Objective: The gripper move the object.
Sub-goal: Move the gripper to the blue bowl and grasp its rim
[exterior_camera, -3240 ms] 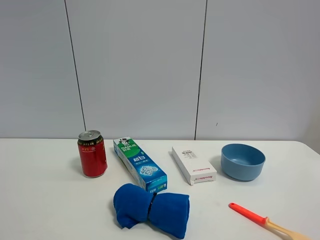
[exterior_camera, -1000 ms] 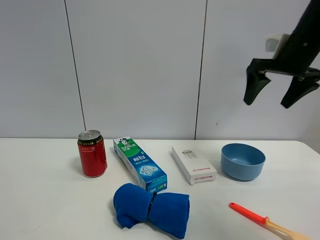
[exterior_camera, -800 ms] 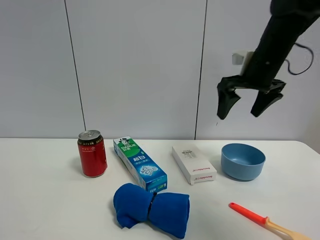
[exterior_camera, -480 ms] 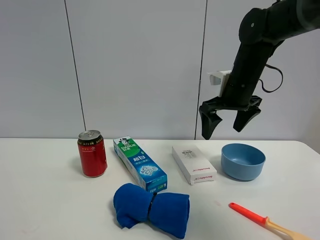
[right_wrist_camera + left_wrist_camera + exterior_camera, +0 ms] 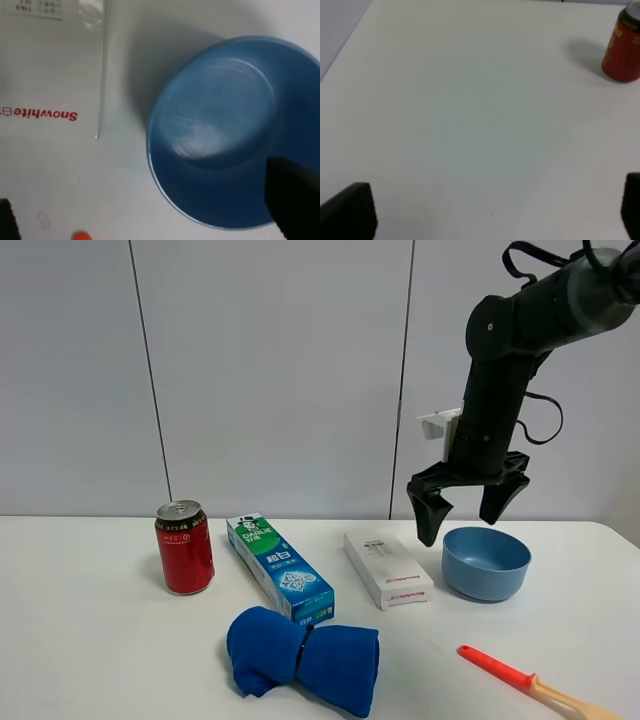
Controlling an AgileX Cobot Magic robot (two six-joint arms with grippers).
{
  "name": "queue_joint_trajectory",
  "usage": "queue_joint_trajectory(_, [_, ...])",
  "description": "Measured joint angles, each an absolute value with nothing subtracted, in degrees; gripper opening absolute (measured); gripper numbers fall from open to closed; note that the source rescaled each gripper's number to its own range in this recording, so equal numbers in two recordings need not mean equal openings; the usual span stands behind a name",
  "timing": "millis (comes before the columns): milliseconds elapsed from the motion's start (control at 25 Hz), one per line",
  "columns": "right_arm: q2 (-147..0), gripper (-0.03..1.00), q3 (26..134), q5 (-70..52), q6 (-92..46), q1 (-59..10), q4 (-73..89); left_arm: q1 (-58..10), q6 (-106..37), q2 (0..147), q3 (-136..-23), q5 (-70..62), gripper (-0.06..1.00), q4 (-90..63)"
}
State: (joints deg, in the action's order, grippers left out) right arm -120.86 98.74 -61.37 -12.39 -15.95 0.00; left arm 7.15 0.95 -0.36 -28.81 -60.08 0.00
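Note:
The light-blue bowl [image 5: 486, 562] stands upright on the white table [image 5: 90, 640] at the right. My right gripper [image 5: 462, 525] is open and hangs just above the bowl's left rim, its fingers straddling that side without touching. In the right wrist view the bowl [image 5: 220, 130] fills the middle, seen from above and empty, and only the tips of the right gripper [image 5: 150, 212] show at the frame edges. My left gripper [image 5: 490, 210] is open and empty over bare table, out of the exterior high view.
A white box [image 5: 388, 569] lies just left of the bowl, also in the right wrist view [image 5: 45, 75]. A toothpaste box [image 5: 280, 568], a red can [image 5: 184, 548], a dark blue rolled cloth [image 5: 302, 657] and an orange-handled brush [image 5: 520, 678] lie on the table.
My right arm came in from the upper right, swung left and came down to just above the bowl's left rim. Its jaws stayed open. Nothing on the table moved.

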Motion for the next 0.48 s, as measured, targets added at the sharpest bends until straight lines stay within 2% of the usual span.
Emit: queue_joint_trajectory(480, [-126.86, 0.98, 98.74, -57.77, -12.35, -15.95, 0.0, 7.15, 0.95, -0.36, -28.81, -60.08, 1.0, 0.0])
